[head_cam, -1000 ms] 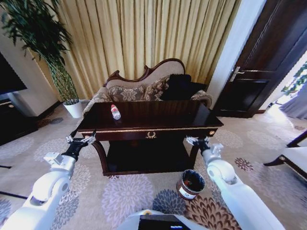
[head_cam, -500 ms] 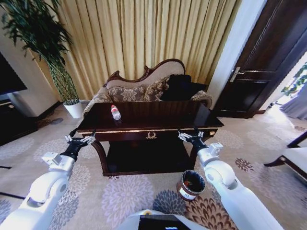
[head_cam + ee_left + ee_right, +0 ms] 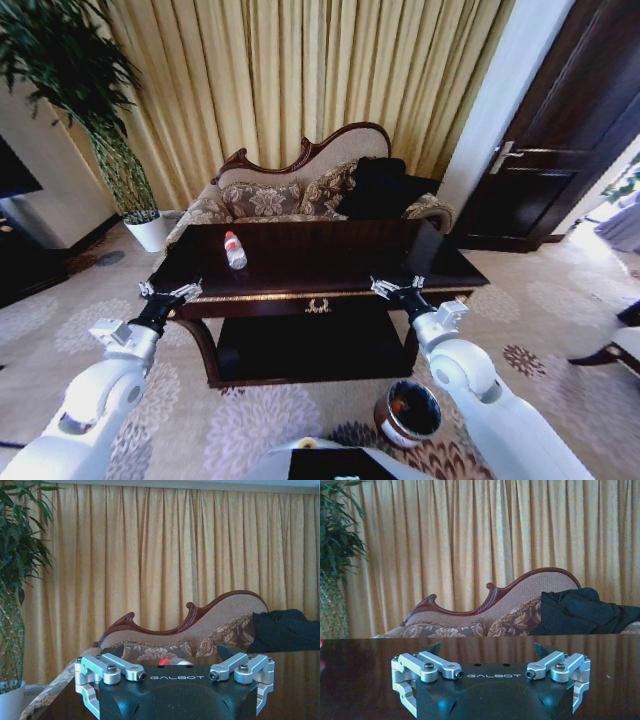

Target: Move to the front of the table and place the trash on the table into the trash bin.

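The dark glossy table point(image 3: 330, 255) with gold trim stands straight ahead of me. A clear plastic bottle point(image 3: 234, 250) with a red cap and label lies on its left part; the cap point(image 3: 164, 661) peeks over the gripper body in the left wrist view. The brown trash bin point(image 3: 408, 413) sits on the carpet below the table's front right corner, beside my right arm. My left gripper point(image 3: 168, 294) hovers open at the table's front left corner. My right gripper point(image 3: 397, 288) is open at the front edge, right of the gold emblem. Both hold nothing.
An ornate sofa point(image 3: 300, 185) with a dark cushion stands behind the table before gold curtains. A white plant pot point(image 3: 152, 230) with a tall plant is at the far left. A dark door point(image 3: 550, 170) is at the right. Patterned carpet surrounds the table.
The whole view has shifted nearer to the table, and the bin now sits lower in the picture. My right gripper rose from beside the table leg to the front edge.
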